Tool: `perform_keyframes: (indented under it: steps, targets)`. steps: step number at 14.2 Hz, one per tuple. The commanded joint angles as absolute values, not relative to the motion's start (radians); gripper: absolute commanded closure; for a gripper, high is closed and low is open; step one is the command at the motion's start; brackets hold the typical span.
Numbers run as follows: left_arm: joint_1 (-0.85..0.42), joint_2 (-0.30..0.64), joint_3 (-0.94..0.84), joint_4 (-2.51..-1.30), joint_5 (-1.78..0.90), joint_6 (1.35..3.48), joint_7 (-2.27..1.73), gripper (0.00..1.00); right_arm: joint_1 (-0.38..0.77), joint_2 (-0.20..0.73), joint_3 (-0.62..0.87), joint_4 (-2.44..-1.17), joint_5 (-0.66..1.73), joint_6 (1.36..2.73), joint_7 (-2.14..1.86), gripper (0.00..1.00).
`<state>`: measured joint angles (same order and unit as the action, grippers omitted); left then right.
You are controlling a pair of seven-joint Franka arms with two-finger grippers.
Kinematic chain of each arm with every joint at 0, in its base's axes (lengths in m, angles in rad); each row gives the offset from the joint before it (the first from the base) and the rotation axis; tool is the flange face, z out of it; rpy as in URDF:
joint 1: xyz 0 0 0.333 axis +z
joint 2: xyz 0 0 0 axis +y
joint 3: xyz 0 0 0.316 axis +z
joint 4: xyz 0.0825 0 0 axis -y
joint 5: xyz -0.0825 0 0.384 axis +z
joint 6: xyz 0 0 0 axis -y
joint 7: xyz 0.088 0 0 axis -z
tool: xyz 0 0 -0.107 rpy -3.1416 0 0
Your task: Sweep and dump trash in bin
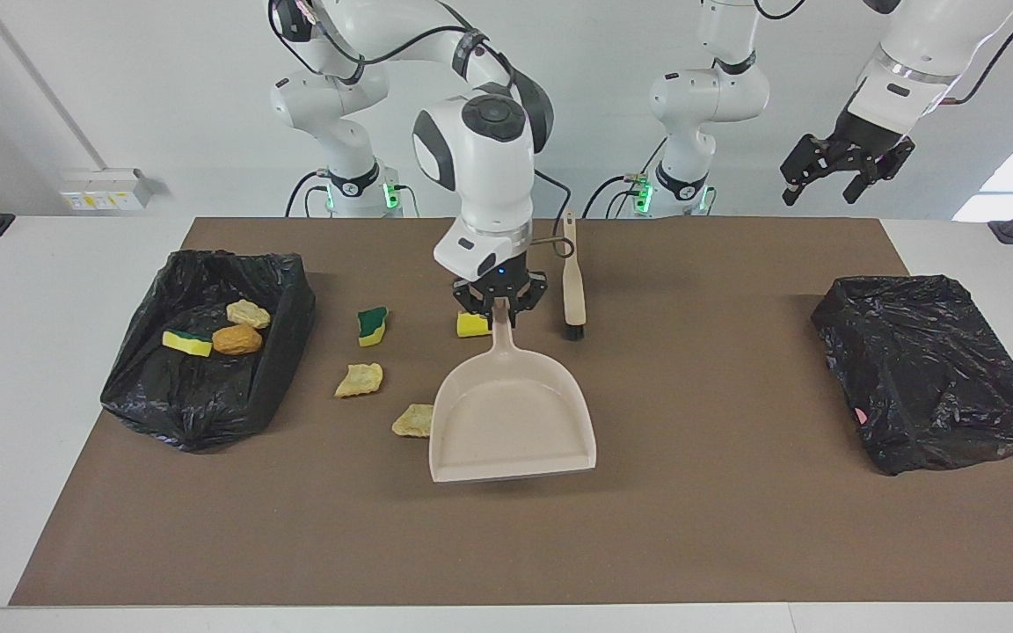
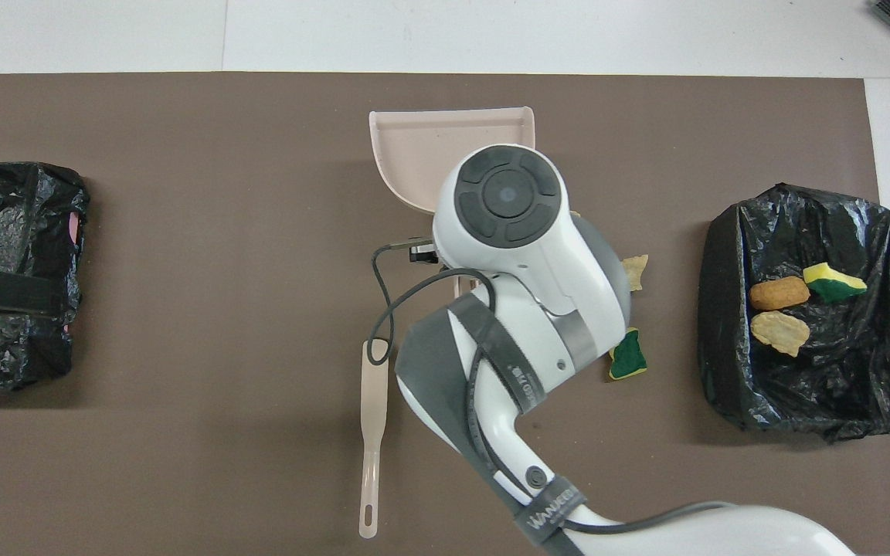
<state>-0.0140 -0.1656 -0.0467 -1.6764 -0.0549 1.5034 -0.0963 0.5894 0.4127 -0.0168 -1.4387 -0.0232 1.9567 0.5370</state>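
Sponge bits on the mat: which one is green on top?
The green-topped sponge bit, nearest the bin holding three bits. The other loose ones are yellow or beige.

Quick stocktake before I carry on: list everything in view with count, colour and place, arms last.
Trash on mat: four; green-yellow, two beige, one yellow by the dustpan handle.
Trash in bin: three; beige, orange-brown, yellow-green.
Bins: two, black-lined, one at each end of the table.
Dustpan: one, beige, mid-mat.
Brush: one, beige, lying beside the dustpan handle.
Mat: one, brown.
Right gripper: shut on the dustpan handle.
Left gripper: open, waiting, raised near its bin's end.
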Motion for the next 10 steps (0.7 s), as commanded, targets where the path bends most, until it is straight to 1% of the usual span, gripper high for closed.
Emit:
perform_keyframes:
  steps: [1, 2, 4, 7, 9, 10]
  targets:
    - [-0.006, -0.167, -0.052, -1.661, -0.037, 1.482, -0.095, 0.00, 0.629, 0.553, -0.021, -1.325, -0.015, 2.026, 0.618, 1.00]
    - [-0.006, -0.167, -0.052, -1.661, -0.037, 1.482, -0.095, 0.00, 0.647, 0.589, -0.026, -1.322, -0.017, 2.069, 0.639, 1.00]
    - [-0.006, -0.167, -0.052, -1.661, -0.037, 1.482, -0.095, 0.00, 0.664, 0.626, -0.026, -1.322, -0.017, 2.118, 0.667, 1.00]
    - [-0.006, -0.167, -0.052, -1.661, -0.037, 1.482, -0.095, 0.00, 0.699, 0.669, -0.032, -1.322, -0.031, 2.128, 0.719, 1.00]
    - [-0.006, -0.167, -0.052, -1.661, -0.037, 1.482, -0.095, 0.00, 0.701, 0.669, -0.031, -1.325, -0.041, 2.115, 0.726, 1.00]
    - [-0.006, -0.167, -0.052, -1.661, -0.037, 1.482, -0.095, 0.00, 0.704, 0.666, -0.031, -1.327, -0.051, 2.112, 0.726, 0.83]
